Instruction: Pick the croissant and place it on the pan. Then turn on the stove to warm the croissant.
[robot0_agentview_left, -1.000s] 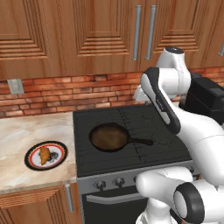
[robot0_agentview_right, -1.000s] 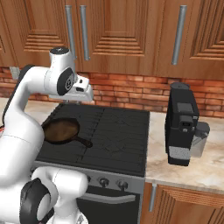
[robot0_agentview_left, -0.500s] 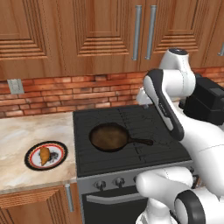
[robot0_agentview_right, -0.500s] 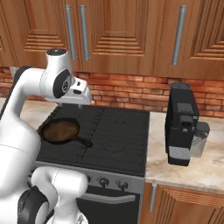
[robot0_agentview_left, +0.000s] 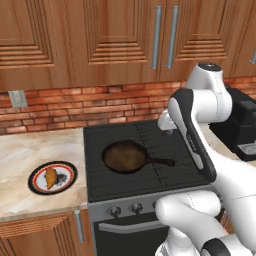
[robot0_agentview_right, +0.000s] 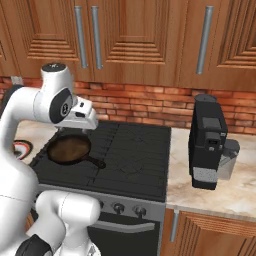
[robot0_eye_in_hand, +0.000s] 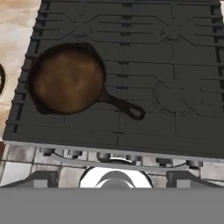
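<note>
Over the last second the white arm has lowered slightly above the wide black gas stove (robot0_agentview_left: 145, 160), and its end effector (robot0_eye_in_hand: 113, 178) has spread from nearly shut to wide open, empty, with nothing between the dark fingers. This reads as preparation for a first grasp; nothing of the task is done yet. The small golden-orange, crescent-shaped croissant (robot0_agentview_left: 51, 177) has not moved: it lies on the round plate with a black-red rim (robot0_agentview_left: 37, 187) on the pale stone tabletop (robot0_agentview_left: 30, 150), left of the stove and well apart from the arm. The round dark-brown cast-iron pan (robot0_agentview_left: 125, 156) sits empty on the left grates, its thin handle pointing right.
</note>
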